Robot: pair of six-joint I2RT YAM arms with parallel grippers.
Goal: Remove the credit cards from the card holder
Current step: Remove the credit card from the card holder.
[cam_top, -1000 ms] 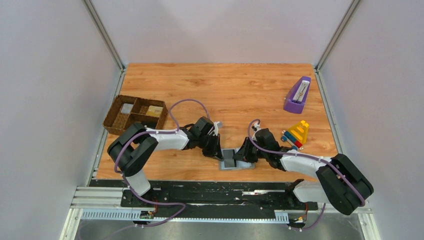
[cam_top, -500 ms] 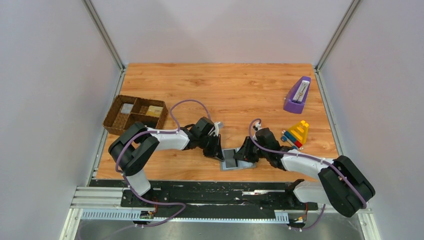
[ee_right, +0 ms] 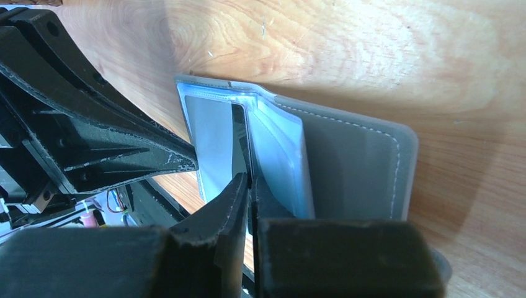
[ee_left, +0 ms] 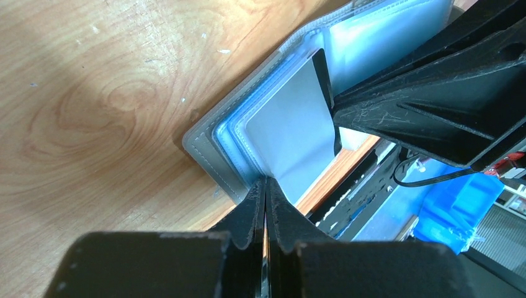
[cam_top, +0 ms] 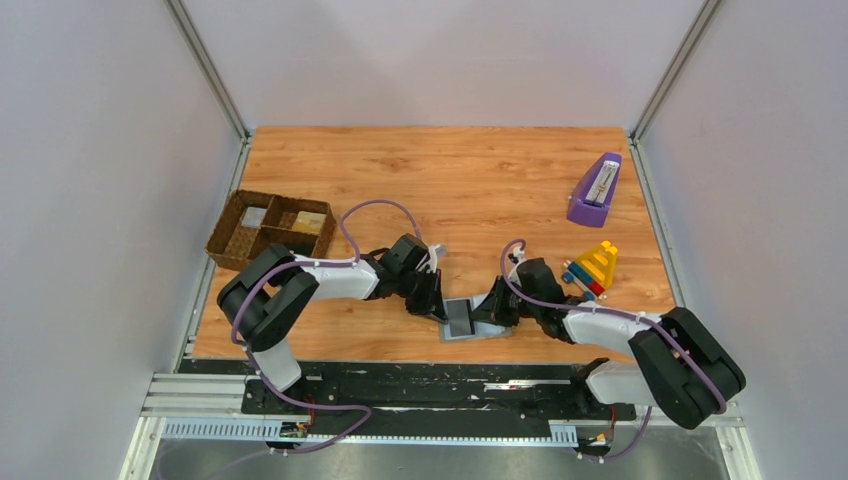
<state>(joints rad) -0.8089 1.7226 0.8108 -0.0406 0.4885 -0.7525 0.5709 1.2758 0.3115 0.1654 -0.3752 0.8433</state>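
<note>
open grey bifold card holder, wooden table; left pincer clamped on holder's edge; right pincer closing on pale grey flat card's dark-striped edge.

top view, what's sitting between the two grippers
The open card holder with a grey card, between the left gripper and right gripper, seen from the top view.

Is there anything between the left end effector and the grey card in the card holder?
Nothing visible. The left end effector is closed on the edge of the card holder. The right end effector pinches the card's dark-striped edge, not between.
</note>
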